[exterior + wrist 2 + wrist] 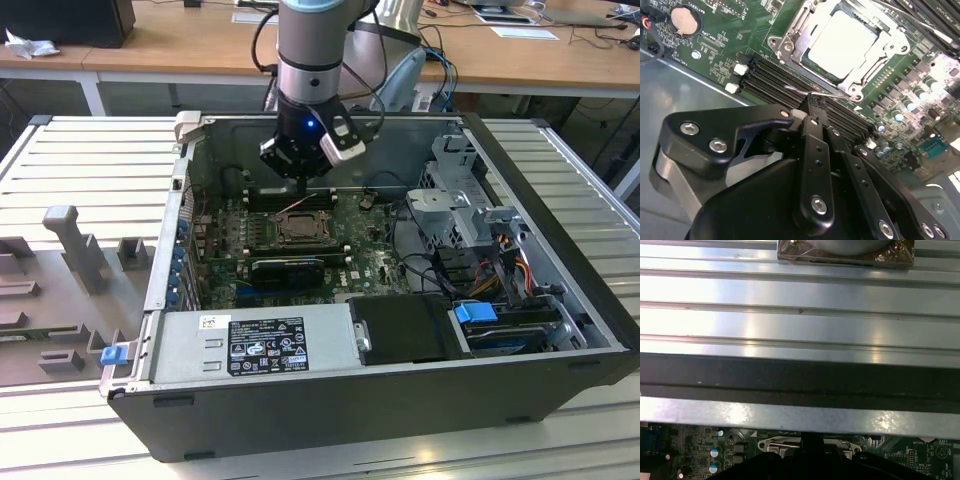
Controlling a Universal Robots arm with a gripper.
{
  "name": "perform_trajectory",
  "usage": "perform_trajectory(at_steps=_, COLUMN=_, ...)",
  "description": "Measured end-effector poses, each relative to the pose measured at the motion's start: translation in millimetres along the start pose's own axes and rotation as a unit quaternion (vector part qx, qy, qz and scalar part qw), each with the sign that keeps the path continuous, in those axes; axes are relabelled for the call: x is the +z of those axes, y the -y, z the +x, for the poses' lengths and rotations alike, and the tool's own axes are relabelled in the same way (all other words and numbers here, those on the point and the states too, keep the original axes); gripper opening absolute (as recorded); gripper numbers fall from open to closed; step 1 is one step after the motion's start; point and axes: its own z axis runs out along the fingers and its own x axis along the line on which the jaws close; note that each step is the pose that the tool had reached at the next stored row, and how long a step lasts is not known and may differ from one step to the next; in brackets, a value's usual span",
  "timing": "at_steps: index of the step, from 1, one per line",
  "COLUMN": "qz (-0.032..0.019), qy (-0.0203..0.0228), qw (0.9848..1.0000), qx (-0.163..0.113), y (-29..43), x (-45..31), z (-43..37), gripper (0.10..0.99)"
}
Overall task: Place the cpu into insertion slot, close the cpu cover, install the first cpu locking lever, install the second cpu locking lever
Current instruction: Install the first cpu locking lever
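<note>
A ribbed, silver-grey metal surface [90,165] carries everything here. The open black computer case [400,395] lies directly on it, on its side. To the exterior view's left of the case, grey moulded fixtures [70,250] rest on the same ribs, with a small blue clip [113,354] beside them.

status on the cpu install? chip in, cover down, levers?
Done: the cpu sits in the insertion slot, with the cpu cover closed over it. In hand: the gripper is shut at a thin locking lever by the socket edge. Left: that lever looks unlatched; the other lever's state can't be told.
</note>
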Motion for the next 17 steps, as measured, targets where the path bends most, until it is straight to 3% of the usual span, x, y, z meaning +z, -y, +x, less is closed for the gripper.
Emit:
perform_trajectory(at_steps=3, qz=0.0004, qy=0.0091, qw=1.0000, qx=-0.001, y=0.3, x=3.5, z=0.0, gripper=0.106)
perform_trajectory(at_steps=17, qz=0.0005, qy=0.0092, qw=1.0000, qx=-0.003, y=-0.5, x=21.3, z=-11.0, gripper=0.106)
